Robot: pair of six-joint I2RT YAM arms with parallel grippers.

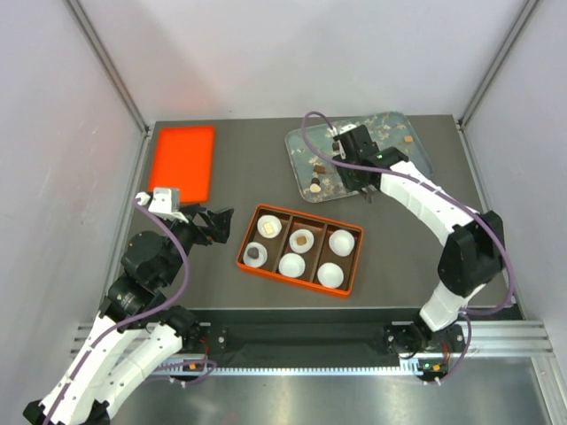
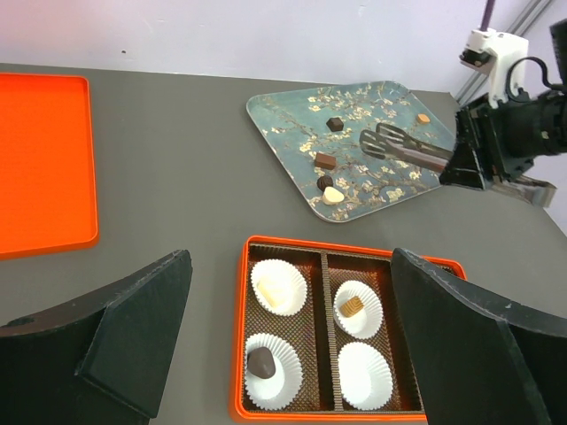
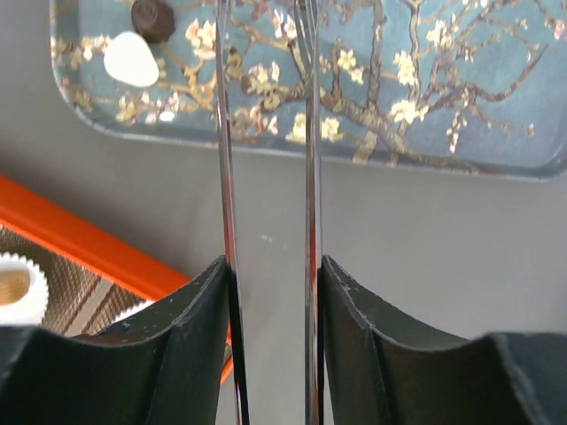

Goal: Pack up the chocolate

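Several chocolate pieces lie on the blossom-printed tray (image 1: 394, 128): a dark one (image 2: 334, 124), a brown one (image 2: 325, 160), a dark round one (image 2: 324, 182), a pale one (image 2: 333, 195) and a tan one (image 2: 423, 118). The orange box (image 1: 306, 218) holds white paper cups; three of them carry a pale piece (image 2: 276, 292), a tan piece (image 2: 353, 306) and a dark piece (image 2: 261, 361). My right gripper (image 1: 356, 165) is shut on metal tongs (image 2: 403, 146). The tong tips hover over the tray with nothing between them. My left gripper (image 1: 217, 221) hangs open at the box's left end.
A flat orange lid (image 1: 182, 159) lies at the back left. In the right wrist view the tray's near edge (image 3: 354, 155) and a corner of the box (image 3: 80, 239) show beyond the tongs (image 3: 310, 177). White enclosure walls ring the table.
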